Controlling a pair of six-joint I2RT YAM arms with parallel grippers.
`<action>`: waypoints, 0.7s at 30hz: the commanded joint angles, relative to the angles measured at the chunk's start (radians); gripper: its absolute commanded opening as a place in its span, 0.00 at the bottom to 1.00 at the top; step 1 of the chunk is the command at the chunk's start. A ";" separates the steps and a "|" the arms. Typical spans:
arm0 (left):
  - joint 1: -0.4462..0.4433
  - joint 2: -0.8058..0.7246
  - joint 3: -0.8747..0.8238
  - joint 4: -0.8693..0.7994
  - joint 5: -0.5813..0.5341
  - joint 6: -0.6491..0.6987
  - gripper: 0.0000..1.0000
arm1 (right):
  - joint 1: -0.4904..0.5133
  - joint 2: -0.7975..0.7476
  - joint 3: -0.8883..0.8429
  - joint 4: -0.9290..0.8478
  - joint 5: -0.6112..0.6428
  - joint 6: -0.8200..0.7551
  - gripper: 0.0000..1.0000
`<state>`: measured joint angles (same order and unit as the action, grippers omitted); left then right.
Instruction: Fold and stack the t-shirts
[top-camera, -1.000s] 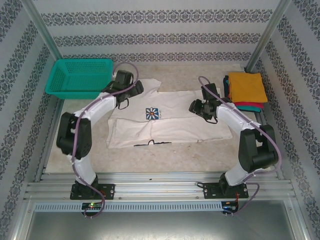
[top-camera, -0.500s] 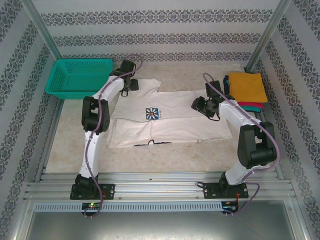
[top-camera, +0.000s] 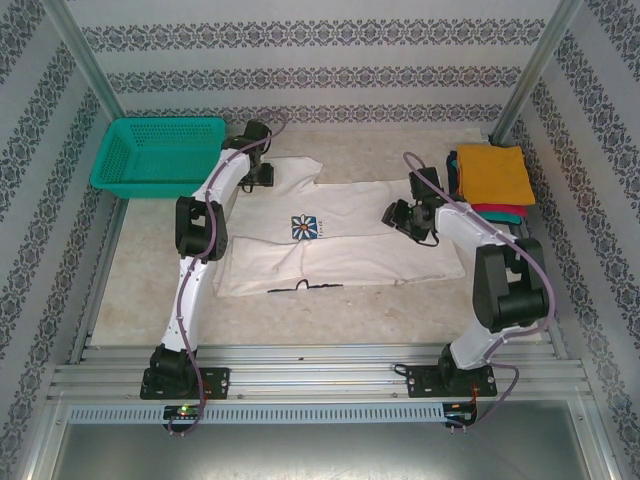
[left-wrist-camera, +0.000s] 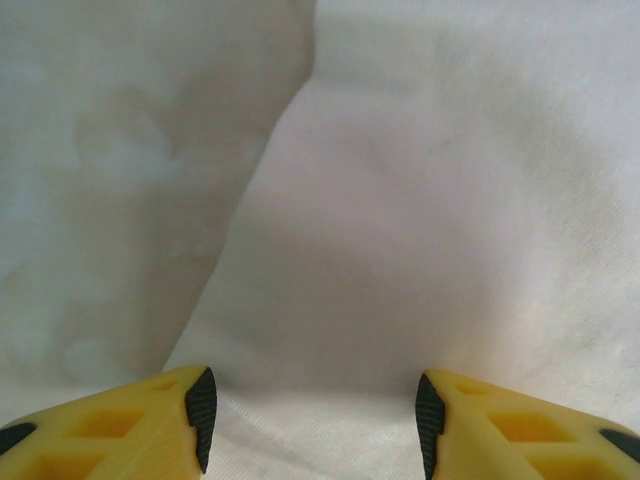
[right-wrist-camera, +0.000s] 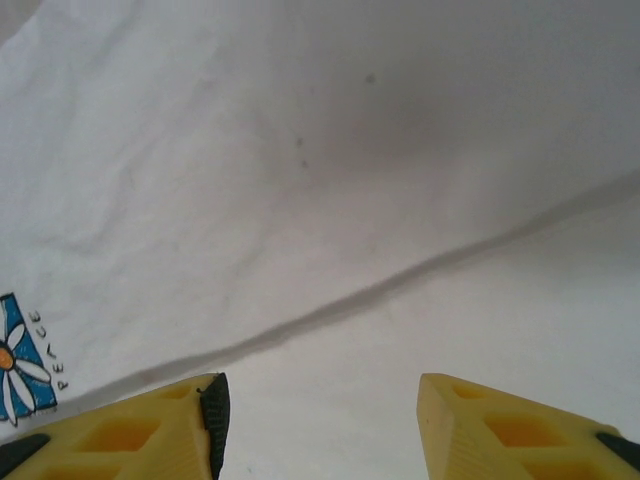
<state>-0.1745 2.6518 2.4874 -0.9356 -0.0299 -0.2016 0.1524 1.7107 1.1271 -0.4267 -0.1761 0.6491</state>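
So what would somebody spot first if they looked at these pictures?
Probably the big white t-shirt with the blue daisy print, spread flat in the middle of the table, with the left claw and right claw at its two ends. Next come the bright teal basket at the far left and the orange-topped stack of folded shirts at the far right.

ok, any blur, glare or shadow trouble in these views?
Top external: sharp, evenly lit, no glare on the white t-shirt. Left wrist: soft, low contrast, a dim shadow ahead of the left gripper. Right wrist: grey shadow patch up top, fold line and daisy print legible beyond the right gripper.
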 joint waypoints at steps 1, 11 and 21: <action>0.012 0.015 0.021 -0.062 0.020 0.026 0.58 | 0.002 0.106 0.094 -0.007 -0.009 -0.016 0.53; 0.013 -0.040 0.006 -0.057 0.071 0.011 0.66 | 0.050 0.384 0.341 -0.118 0.082 -0.007 0.52; 0.013 -0.129 -0.044 -0.005 0.094 0.020 0.70 | 0.057 0.417 0.438 -0.273 0.085 -0.066 0.49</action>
<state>-0.1699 2.5942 2.4496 -0.9428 0.0494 -0.1974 0.1932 2.0983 1.5055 -0.5613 -0.1390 0.6422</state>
